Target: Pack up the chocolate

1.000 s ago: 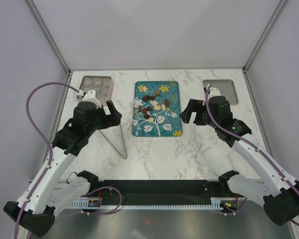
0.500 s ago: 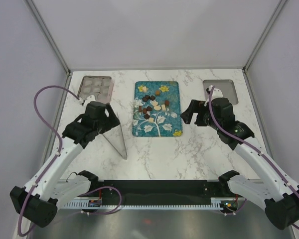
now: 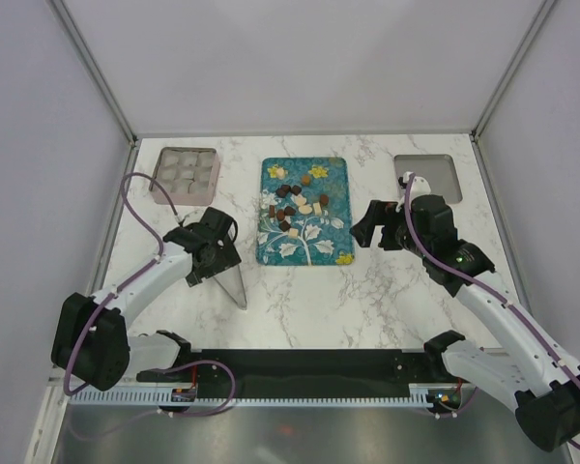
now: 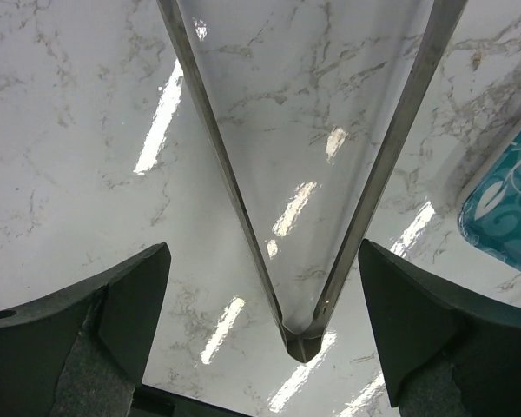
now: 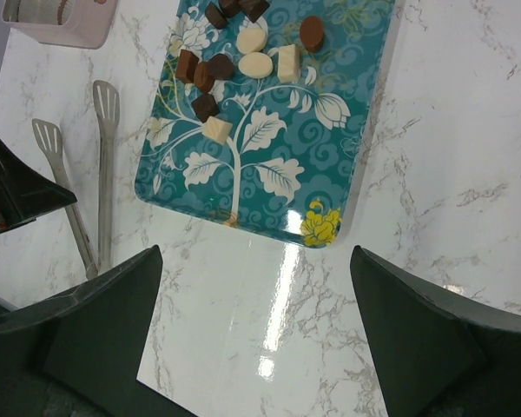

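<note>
The chocolate (image 3: 295, 203) is several small dark brown, mid brown and cream pieces in a loose cluster on the far half of a teal flowered tray (image 3: 309, 246); it also shows in the right wrist view (image 5: 243, 61). My left gripper (image 3: 218, 261) is open and low over the metal tongs (image 3: 238, 285). In the left wrist view the tongs' hinge end (image 4: 302, 340) lies between the open fingers of my left gripper (image 4: 260, 261), untouched. My right gripper (image 3: 367, 224) is open and empty, right of the tray; in its own view it (image 5: 253, 261) hangs above bare marble near the tray's front edge (image 5: 326, 228).
A pinkish box with several compartments (image 3: 186, 171) stands at the back left; its corner shows in the right wrist view (image 5: 61, 22). A flat grey metal lid (image 3: 427, 176) lies at the back right. The tongs (image 5: 100, 174) lie left of the tray, tips toward the back.
My left arm has swung forward and down from beside the compartment box to just over the tongs. My right gripper has barely moved. The chocolate and tray are unchanged.
</note>
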Available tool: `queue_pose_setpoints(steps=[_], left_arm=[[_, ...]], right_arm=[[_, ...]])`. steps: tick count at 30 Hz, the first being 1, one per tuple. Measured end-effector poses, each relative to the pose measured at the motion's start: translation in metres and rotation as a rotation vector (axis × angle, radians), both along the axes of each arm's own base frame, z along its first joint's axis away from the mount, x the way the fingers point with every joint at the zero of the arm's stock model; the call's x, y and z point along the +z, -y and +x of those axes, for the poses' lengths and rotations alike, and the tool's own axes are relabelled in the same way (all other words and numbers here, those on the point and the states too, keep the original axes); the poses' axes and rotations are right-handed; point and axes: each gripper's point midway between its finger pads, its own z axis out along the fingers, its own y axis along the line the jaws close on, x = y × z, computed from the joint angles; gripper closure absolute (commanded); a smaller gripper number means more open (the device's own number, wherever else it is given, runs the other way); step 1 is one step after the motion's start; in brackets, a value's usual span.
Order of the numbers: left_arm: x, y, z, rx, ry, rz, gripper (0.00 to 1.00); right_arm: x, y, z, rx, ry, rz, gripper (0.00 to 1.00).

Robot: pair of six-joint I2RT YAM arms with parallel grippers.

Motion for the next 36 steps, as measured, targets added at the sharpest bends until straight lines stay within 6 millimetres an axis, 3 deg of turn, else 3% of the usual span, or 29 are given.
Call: queue_pose_setpoints(steps=[11,21,28,36], left_arm=[[-0.014,0.014,0.004,-0.016,0.037,-0.024,0.01],[-0.039,0.019,0.006,0.008,0.007,-0.022,0.01],[-0.055,0.013,0.004,0.038,-0.016,0.015,0.05],[-0.056,0.012,0.007,0.041,-0.009,0.033,0.10]], right_arm=[[0.001,-0.002,-0.001,0.029,0.015,-0.009,0.02],[0.002,-0.003,-0.002,0.039,0.022,-0.010,0.02],[0.004,-0.002,-0.002,0.042,0.034,-0.011,0.02],[0.004,-0.002,-0.002,0.042,0.036,-0.010,0.02]])
